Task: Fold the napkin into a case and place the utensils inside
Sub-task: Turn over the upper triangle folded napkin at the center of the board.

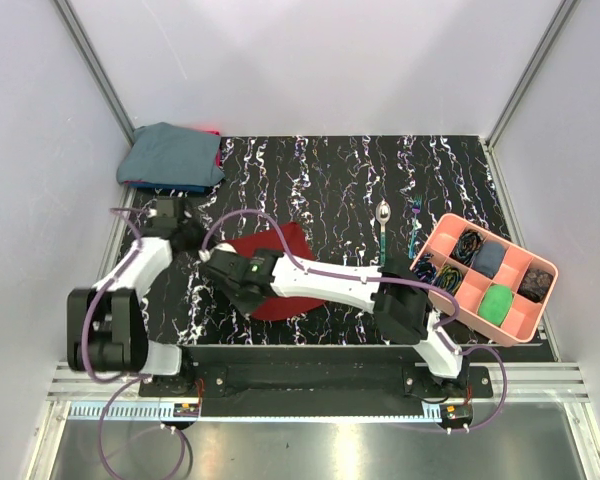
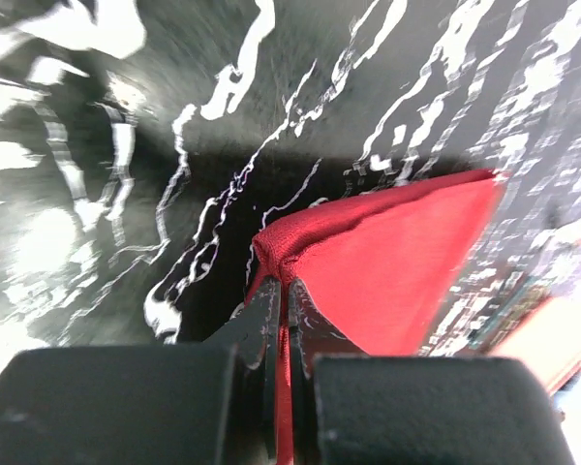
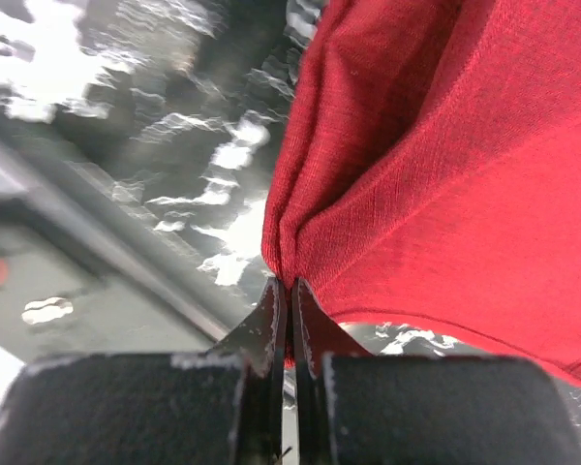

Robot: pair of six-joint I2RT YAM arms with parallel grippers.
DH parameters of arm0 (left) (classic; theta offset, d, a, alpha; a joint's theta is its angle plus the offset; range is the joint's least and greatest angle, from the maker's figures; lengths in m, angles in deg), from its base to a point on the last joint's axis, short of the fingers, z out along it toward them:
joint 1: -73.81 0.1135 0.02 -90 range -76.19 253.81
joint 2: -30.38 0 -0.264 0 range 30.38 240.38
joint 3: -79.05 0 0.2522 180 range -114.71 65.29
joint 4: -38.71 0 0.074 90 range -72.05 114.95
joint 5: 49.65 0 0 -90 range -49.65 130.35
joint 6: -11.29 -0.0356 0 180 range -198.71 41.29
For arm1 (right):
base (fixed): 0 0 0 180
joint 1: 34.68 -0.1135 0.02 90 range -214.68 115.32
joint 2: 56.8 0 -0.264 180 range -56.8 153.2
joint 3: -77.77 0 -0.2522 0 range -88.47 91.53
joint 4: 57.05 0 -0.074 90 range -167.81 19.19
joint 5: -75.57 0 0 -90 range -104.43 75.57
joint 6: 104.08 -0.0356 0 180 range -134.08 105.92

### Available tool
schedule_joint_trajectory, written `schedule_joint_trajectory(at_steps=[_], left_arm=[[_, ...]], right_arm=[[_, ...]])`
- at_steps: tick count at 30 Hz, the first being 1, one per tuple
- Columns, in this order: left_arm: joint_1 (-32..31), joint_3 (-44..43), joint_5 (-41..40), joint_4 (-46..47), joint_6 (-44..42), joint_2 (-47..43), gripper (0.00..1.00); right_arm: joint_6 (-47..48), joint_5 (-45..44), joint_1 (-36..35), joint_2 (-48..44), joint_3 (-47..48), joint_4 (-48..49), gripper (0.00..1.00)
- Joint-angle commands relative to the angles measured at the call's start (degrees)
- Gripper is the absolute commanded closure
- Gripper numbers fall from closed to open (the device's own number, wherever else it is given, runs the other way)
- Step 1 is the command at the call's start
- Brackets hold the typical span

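The dark red napkin (image 1: 283, 242) lies left of the table's middle, partly under my right arm. My left gripper (image 1: 197, 241) is at its left edge, shut on a bunched corner of the napkin (image 2: 387, 262), with cloth running between the jaws of that gripper (image 2: 286, 287). My right gripper (image 1: 225, 268) is shut on another pinched fold of the napkin (image 3: 445, 174), which rises just above the tips of the gripper (image 3: 290, 283). The utensils lie apart to the right: a spoon (image 1: 382, 226) and a teal-handled piece (image 1: 416, 225). No case is in view.
A pink compartment tray (image 1: 536, 264) holding coiled cables and small items stands at the right, near the utensils. A blue-grey cloth bundle (image 1: 171, 156) lies at the back left corner. White walls close in the black marbled table (image 1: 320, 170).
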Motion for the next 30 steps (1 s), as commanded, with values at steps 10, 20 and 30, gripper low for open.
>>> schedule_joint_trajectory(at_steps=[10, 20, 30], left_arm=[[23.9, -16.9, -3.4, -20.6, -8.6, -24.3, 1.00], [9.2, -15.4, -10.7, -10.1, -7.8, -17.5, 1.00], [-11.8, -16.0, -20.7, 7.8, -3.4, 11.9, 1.00]], right_arm=[[-4.9, 39.0, -0.9, 5.4, 32.3, 7.5, 1.00], [-23.1, 50.9, 6.0, -11.8, -18.4, 55.6, 1.00], [-27.5, 54.8, 19.2, -16.9, -56.1, 76.6, 1.00]])
